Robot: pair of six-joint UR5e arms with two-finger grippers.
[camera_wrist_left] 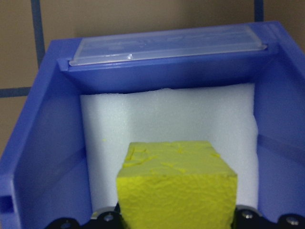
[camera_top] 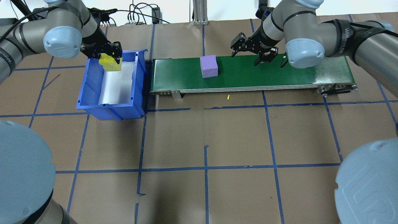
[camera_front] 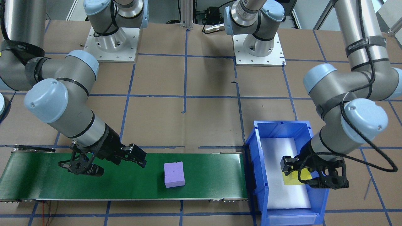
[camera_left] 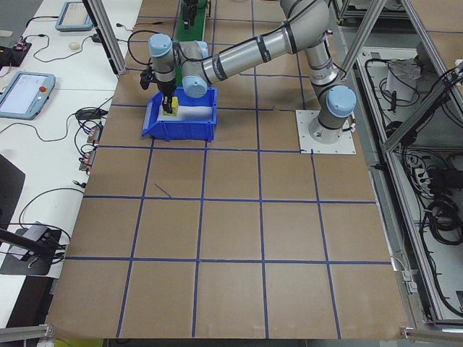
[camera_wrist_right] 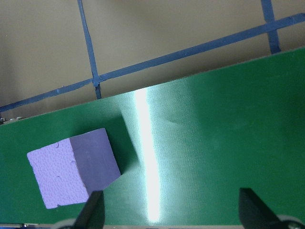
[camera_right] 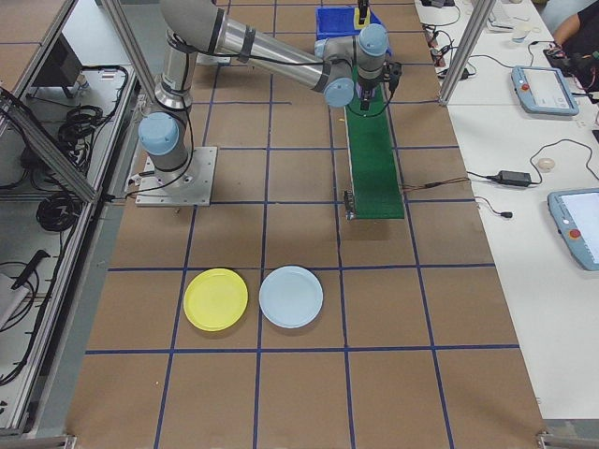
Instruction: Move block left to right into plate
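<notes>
A yellow foam block [camera_top: 109,63] hangs over the blue bin [camera_top: 140,81], with my left gripper [camera_top: 107,55] shut on it. In the left wrist view the block [camera_wrist_left: 176,183] fills the lower middle between the fingers, above the bin's white foam lining. A purple block [camera_top: 208,66] lies on the green conveyor belt [camera_top: 279,74]. My right gripper [camera_top: 250,51] hovers open over the belt, just to the right of the purple block [camera_wrist_right: 71,167] and apart from it. The yellow plate [camera_right: 215,299] lies on the table far beyond the belt's end.
A light blue plate [camera_right: 291,296] lies beside the yellow one. The bin [camera_front: 256,175] butts against the belt's [camera_front: 204,175] end. A small yellow crumb [camera_top: 228,97] lies on the brown table in front of the belt. Blue tape lines grid the tabletop.
</notes>
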